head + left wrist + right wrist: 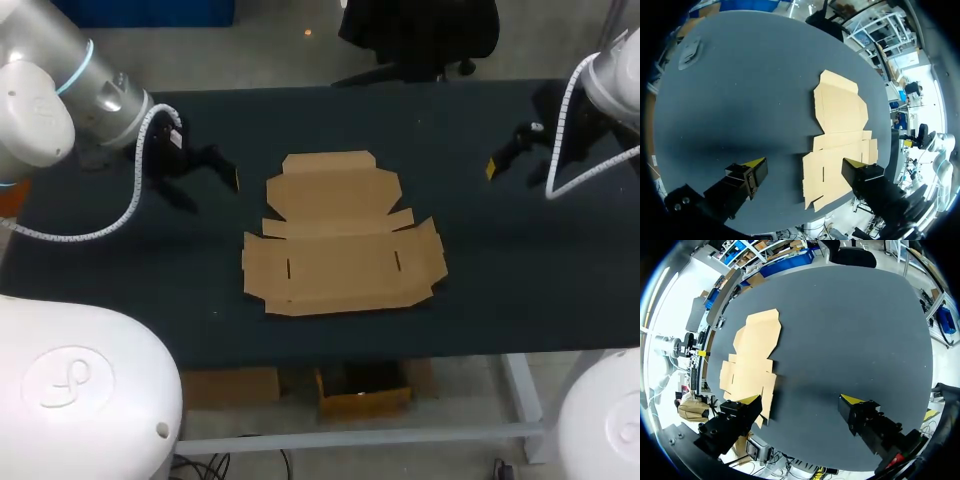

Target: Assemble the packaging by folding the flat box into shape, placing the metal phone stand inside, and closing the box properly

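The flat, unfolded cardboard box (pixel 337 235) lies in the middle of the dark table, its flaps spread out. My left gripper (pixel 205 172) hangs open to the left of it, apart from the cardboard. My right gripper (pixel 510 152) hangs open at the far right, well away from the box. In the left wrist view the flat box (pixel 837 135) lies ahead and toward one finger of the open gripper (pixel 807 167). In the right wrist view the flat box (pixel 751 360) sits ahead, off past one finger of the open gripper (pixel 801 399). The metal phone stand shows at the upper left of the table in the left wrist view.
The black table (pixel 480 270) has bare dark surface on both sides of the cardboard and along its front edge. Only the metal phone stand also lies on it, at the far left.
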`<action>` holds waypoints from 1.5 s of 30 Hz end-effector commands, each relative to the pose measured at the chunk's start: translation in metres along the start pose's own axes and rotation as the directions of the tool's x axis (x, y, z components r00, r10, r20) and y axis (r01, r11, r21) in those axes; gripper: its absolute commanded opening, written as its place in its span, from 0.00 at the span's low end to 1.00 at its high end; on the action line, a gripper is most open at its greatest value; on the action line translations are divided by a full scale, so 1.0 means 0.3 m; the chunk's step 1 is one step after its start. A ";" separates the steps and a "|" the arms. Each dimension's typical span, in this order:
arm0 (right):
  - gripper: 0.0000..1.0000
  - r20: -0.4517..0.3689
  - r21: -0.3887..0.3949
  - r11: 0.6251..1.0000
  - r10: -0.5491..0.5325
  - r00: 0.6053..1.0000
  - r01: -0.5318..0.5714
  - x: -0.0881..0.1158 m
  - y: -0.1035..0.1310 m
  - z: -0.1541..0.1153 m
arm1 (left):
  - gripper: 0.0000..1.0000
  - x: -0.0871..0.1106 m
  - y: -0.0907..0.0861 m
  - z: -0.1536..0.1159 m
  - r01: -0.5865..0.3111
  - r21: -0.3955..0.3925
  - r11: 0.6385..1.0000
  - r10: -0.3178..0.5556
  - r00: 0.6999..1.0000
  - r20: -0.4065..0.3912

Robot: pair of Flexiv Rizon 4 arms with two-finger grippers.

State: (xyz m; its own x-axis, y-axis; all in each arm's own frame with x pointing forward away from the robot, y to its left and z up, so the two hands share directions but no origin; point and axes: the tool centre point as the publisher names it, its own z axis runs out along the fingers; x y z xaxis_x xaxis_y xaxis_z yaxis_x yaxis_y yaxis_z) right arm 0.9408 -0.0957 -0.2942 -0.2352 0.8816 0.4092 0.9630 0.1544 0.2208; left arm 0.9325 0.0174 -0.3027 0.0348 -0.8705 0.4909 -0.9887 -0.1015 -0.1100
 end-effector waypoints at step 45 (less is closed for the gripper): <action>0.00 -0.102 0.024 0.999 0.035 0.994 -0.033 0.077 0.100 0.249 | 0.00 -0.078 -0.017 0.082 -0.091 0.068 0.993 0.094 0.995 -0.035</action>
State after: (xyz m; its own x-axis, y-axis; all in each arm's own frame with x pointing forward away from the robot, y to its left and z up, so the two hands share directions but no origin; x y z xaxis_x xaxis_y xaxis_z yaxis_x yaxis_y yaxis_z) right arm 0.9735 -0.0373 -0.3438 -0.2117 0.8387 0.5017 0.9733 0.1340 0.1866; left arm 0.9378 0.0270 -0.3340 -0.0639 -0.8585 0.5088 -0.9745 -0.0561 -0.2171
